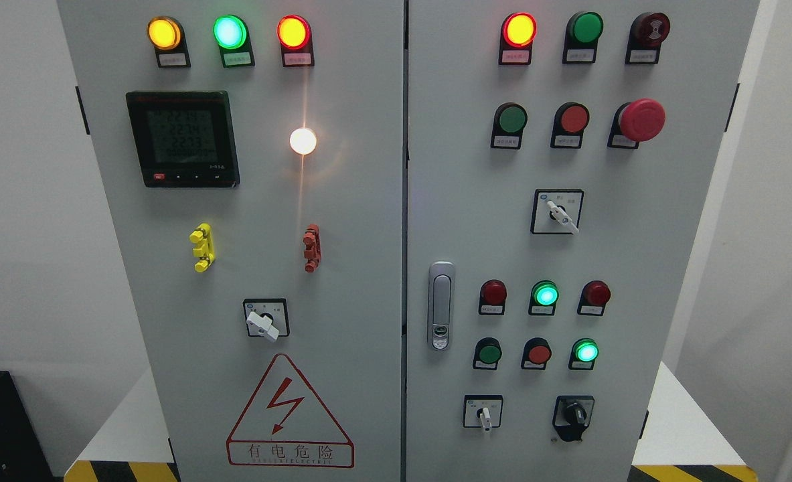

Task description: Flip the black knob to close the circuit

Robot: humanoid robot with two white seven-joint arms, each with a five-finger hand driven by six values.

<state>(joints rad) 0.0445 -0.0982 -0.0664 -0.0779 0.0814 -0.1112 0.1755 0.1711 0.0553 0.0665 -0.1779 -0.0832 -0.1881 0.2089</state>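
A grey electrical cabinet with two doors fills the head view. The black knob sits at the lower right of the right door, its handle roughly upright. White selector switches show on the right door's middle, at its lower part and on the left door. No robot hand or arm is in the picture.
Lit indicator lamps line the top of both doors. A digital meter is on the left door, a red mushroom stop button and a door latch on the right. Black-yellow hazard tape marks the base.
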